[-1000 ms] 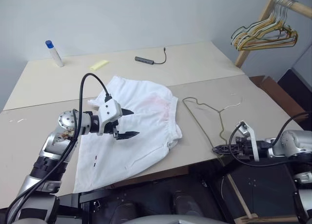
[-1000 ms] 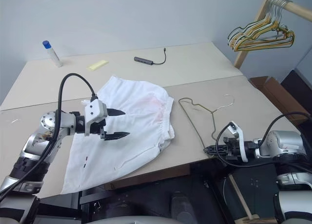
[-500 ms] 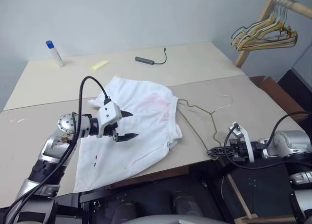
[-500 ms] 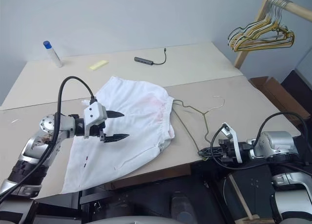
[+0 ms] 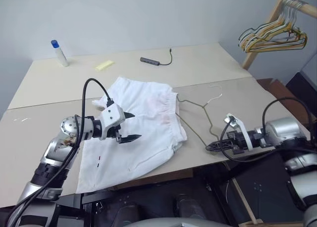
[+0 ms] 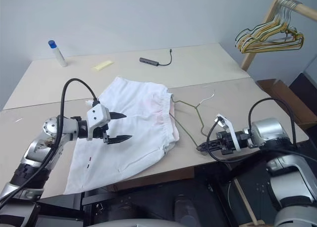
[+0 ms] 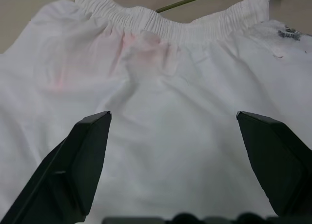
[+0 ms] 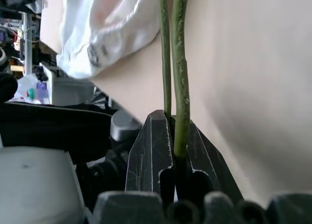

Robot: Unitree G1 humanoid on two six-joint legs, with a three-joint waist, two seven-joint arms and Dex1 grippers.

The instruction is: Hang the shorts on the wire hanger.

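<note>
A: Where are the shorts [image 5: 141, 125] right now?

B: Spread flat on the beige tabletop [image 5: 44, 93], elastic waist toward the robot's right, with a faint pinkish blotch near that waistband. A tiny dark-and-red mark sits close to the hem at the near left.

A: And the left pincer [image 5: 130, 126]?

B: It hovers over the middle of the cloth with both black fingers [image 7: 83, 160] spread wide, nothing between them. In the left wrist view the white fabric lies under the gap; I can't tell for sure whether the tips touch it.

A: The wire hanger [image 5: 198, 119]?

B: It lies on the tabletop just right of the shorts. One end reaches the waistband, perhaps slipping just under its edge, though the wire is too thin there to be certain. Its silvery hook points away toward the far side.

A: Is the right pincer [image 5: 214, 146] on it?

B: Yes, clenched on the hanger's near corner at the tabletop's front edge. The right wrist view shows two olive wire strands running out from between the closed fingers [image 8: 151, 151].

A: Anything else around?

B: A blue-capped white bottle [image 5: 59, 53], a yellow slip [image 5: 104, 65] and a dark cabled adapter [image 5: 151, 62] at the far side, well apart from the cloth. A bunch of hangers [image 5: 270, 36] hangs on a wooden rail at the right.
</note>
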